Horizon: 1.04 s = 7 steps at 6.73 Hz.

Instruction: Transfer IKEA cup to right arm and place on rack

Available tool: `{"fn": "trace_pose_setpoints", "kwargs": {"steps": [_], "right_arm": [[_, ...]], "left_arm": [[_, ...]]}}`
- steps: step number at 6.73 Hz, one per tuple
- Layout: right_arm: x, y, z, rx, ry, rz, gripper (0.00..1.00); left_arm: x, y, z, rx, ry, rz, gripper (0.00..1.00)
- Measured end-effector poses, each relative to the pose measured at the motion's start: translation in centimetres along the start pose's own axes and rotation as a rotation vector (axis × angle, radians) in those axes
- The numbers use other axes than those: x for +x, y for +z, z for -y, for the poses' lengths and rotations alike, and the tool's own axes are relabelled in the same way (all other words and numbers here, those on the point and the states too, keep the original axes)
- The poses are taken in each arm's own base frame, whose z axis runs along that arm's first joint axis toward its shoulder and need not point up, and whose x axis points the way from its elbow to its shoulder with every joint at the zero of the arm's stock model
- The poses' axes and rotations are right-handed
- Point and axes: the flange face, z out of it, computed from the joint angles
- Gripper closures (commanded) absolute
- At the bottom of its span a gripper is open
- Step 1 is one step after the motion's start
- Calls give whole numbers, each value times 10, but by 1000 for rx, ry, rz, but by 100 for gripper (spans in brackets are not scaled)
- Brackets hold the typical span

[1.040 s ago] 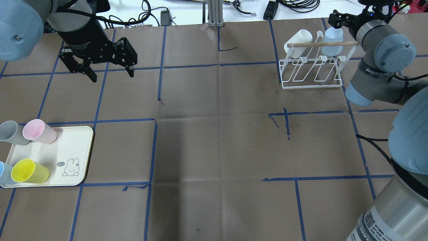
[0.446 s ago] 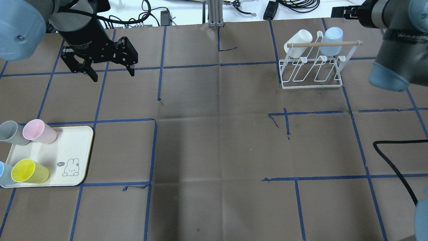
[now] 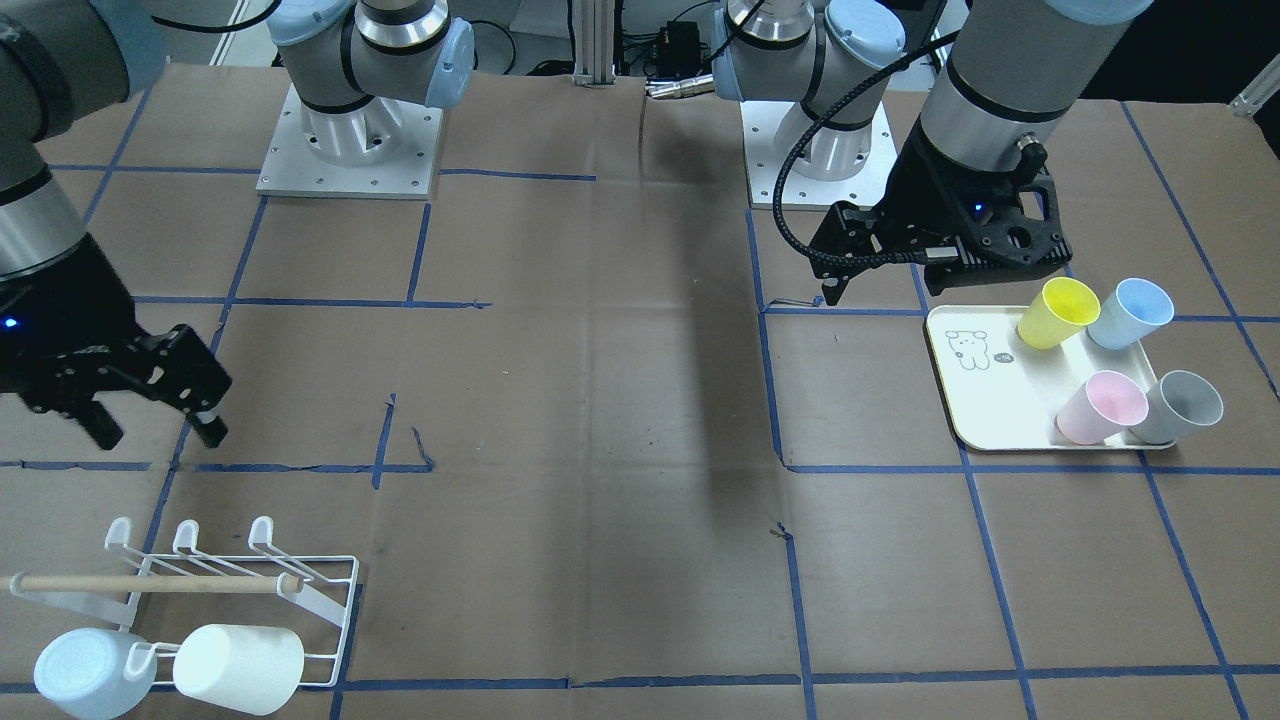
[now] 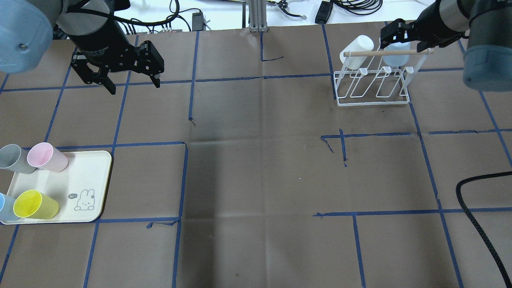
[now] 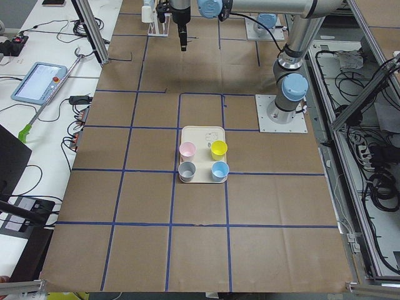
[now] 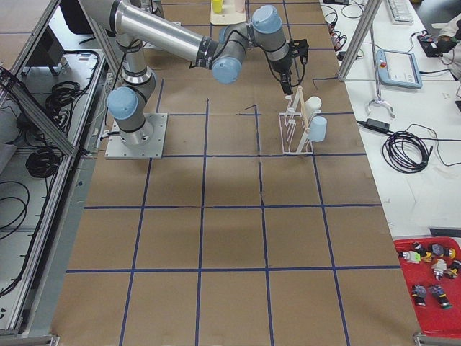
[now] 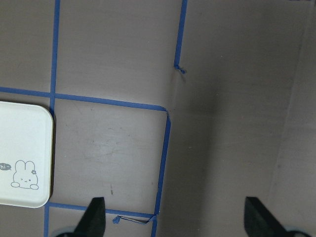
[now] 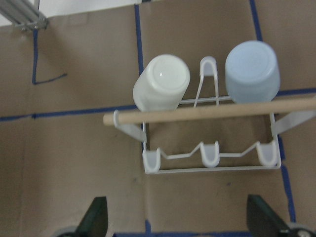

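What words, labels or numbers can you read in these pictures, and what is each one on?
"hi": in the speech bubble beside the rabbit drawing on the tray.
White print on the black body of the left gripper: too blurred to read.
No other text is legible.

Cream tray [image 4: 80, 172] with a bunny print sits on the brown paper table cover [image 4: 256, 168] - blue tape lines [image 4: 182, 180] run just beside the tray. Black cable [image 4: 459, 189] lies well apart from the tray, at the opposite end. Teach pendant [image 5: 37, 81] is off-table, well apart from the tray.
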Motion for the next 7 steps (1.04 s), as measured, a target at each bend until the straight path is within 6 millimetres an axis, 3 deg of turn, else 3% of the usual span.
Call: {"fn": "trace_pose_setpoints", "kwargs": {"steps": [3, 7], "right_arm": [[-77, -38, -43, -257, -86, -17, 0], [-143, -58, -75, -321, -87, -159, 0]], "left_arm": [[0, 23, 4, 36, 0, -3, 1], [0, 28, 2, 45, 1, -3, 1]]}}
